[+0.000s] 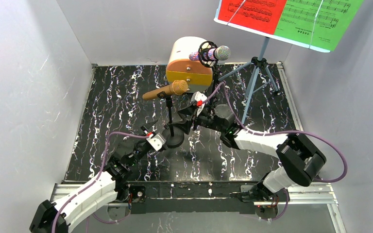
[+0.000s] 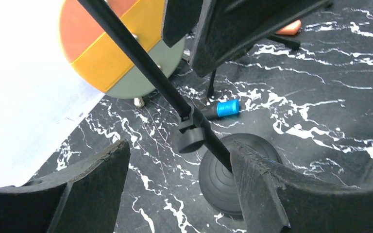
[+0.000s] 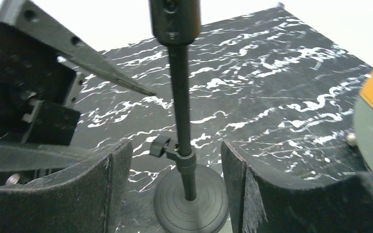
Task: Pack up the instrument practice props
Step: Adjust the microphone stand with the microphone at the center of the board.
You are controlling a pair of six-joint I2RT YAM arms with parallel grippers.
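A gold microphone (image 1: 165,90) sits on a black stand (image 1: 169,116) with a round base (image 1: 175,140). My right gripper (image 3: 175,182) stands open around the stand's pole (image 3: 182,107), well above the base (image 3: 192,204), touching nothing. My left gripper (image 2: 179,189) is open too, well above the table, with the pole (image 2: 150,73) passing close to its right finger (image 2: 267,189). A silver-headed purple microphone (image 1: 212,53) rests in a black mount at the back. The pale-blue tripod (image 1: 255,82) carries the red sheet (image 1: 252,12) and the green sheet (image 1: 318,22).
The round cream-and-orange cabinet (image 1: 188,65) stands behind the stand, close to both grippers. A small blue cylinder (image 2: 227,108) lies on the black marbled tabletop (image 1: 111,111). White walls close in the left, back and right sides.
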